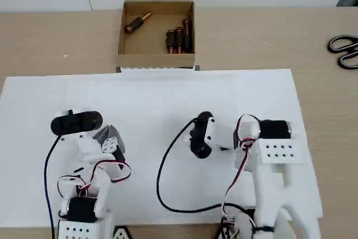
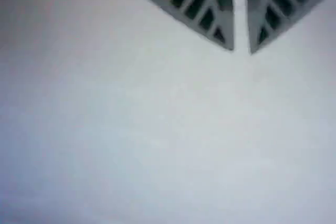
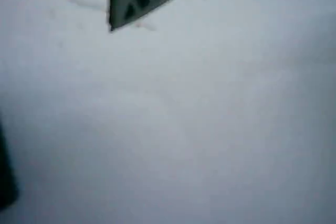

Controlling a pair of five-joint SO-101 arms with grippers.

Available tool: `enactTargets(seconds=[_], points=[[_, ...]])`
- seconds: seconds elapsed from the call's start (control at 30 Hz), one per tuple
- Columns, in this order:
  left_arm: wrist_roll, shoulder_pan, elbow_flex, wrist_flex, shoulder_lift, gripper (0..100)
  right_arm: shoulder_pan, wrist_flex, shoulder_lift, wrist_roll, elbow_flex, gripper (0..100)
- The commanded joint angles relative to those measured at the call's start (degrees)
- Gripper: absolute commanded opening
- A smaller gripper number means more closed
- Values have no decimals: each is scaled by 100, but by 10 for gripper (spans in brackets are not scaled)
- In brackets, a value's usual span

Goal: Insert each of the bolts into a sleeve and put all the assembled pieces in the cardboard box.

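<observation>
Cardboard box (image 1: 158, 60) sits on the table (image 1: 56, 37), just beyond the far edge of the white paper sheet (image 1: 168, 99). From the high view I count four assembled pieces inside it. A single piece (image 1: 137, 23) lies tilted on its own in the left part, and a group of three (image 1: 179, 38) lies side by side toward the right wall, close against each other. My left gripper (image 2: 240, 48) hangs over the near left part of the sheet, well apart from the box. It is clenched on nothing, and its wrist view shows just a thin strip of paper between the two grey fingers (image 2: 210, 9). My right gripper (image 1: 200, 138) is over the near middle of the sheet, also far from the box, and I cannot tell whether it is released or clenched. A black cable (image 1: 162, 177) loops across the paper beside it. Scissors (image 1: 344, 48) lie on the bare table at the far right edge.
</observation>
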Motion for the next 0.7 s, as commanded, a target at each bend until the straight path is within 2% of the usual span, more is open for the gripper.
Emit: enactTargets(seconds=[0.0, 0.33, 0.67], points=[[35, -18, -22, 26, -35, 5, -84, -497, 251, 53, -62, 206], [35, -18, -22, 26, -35, 5, -637, -673, 541, 9, -62, 206], [35, -18, -22, 26, -35, 5, -655, -1490, 1367, 35, -62, 206]])
